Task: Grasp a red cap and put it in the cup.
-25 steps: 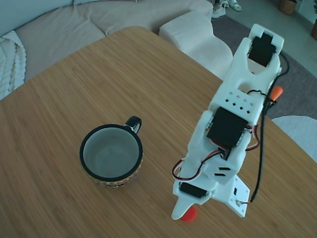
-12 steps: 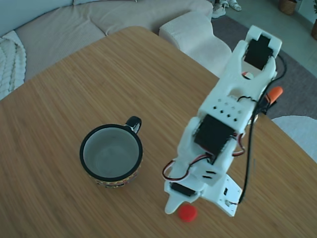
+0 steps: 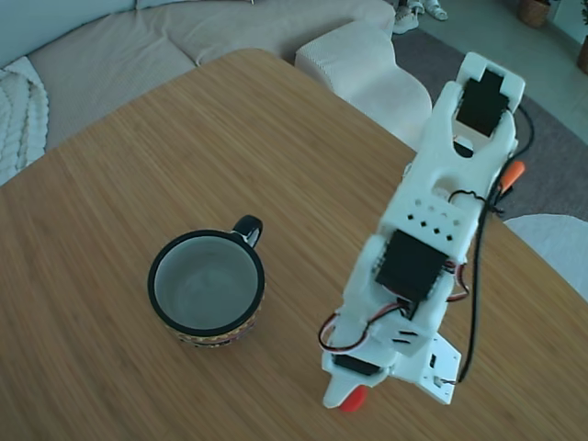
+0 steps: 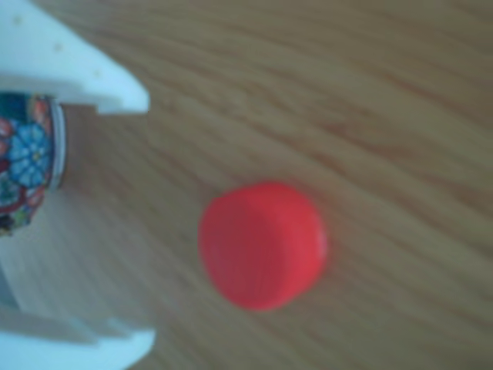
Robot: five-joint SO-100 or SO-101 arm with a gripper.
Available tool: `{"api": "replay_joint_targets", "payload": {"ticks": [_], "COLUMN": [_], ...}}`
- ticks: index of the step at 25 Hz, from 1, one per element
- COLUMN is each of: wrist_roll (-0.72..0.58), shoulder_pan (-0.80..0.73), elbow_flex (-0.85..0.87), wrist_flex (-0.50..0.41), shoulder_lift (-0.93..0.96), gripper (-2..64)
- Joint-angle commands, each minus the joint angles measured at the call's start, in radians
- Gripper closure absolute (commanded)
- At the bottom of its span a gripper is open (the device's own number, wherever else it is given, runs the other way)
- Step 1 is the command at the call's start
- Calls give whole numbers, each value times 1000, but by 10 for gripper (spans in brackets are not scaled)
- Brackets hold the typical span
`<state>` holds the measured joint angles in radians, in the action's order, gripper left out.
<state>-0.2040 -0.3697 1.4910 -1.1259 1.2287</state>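
With the hand (image 4: 146,220) spread apart and empty, just short of the red cap (image 4: 262,244) lying on the table (image 3: 184,147) right of the cup (image 3: 208,287), both fingers should be advanced until the cap is centred before closure.

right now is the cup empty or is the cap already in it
Empty. In the fixed view the cup shows only its bare pale inside, and the red cap lies on the table by the gripper.
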Motion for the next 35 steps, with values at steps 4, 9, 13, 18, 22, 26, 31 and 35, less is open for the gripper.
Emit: {"api": "replay_joint_targets", "payload": {"ticks": [4,9,13,18,22,26,31,35], "wrist_roll": [-5,-5,-5,2,5,2,5,6], "shoulder_pan": [-14,-14,-14,-6,-6,-5,-5,-6], "elbow_flex": [-37,18,63,95,92,80,37,6], "wrist_flex": [-2,9,12,55,66,66,54,44], "shoulder_lift": [15,17,17,17,17,17,17,18], "gripper": [279,279,279,279,279,279,279,279]}}
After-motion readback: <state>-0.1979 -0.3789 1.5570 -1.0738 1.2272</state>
